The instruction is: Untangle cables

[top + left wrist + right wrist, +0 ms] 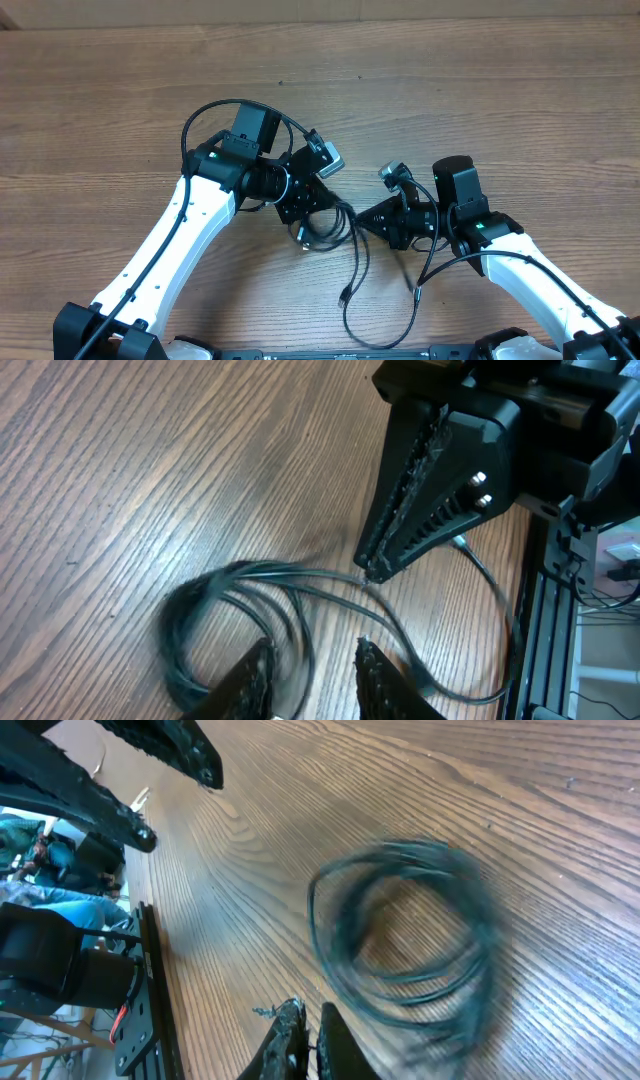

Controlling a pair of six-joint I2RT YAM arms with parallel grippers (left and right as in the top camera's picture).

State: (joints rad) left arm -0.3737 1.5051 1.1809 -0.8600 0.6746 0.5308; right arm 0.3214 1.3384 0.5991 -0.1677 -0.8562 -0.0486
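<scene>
Several loops of the cables [250, 569] lie loose on the table [120, 440]: with the left gripper [315, 647] slightly apart astride the coil and the right gripper [372, 567] pressed together at a strand leaving it, we should draw that strand out slowly, low over the wood, watching for snags.

Left end effector [315, 655] slightly parted; right end effector [308, 1017] closed.

You're working over a brown wood-grain table [450, 90] under soft, even light, with a paler strip [300, 8] along its 12 o'clock edge and, in the right wrist view, a black frame rail [150, 990] at 9 o'clock.
</scene>
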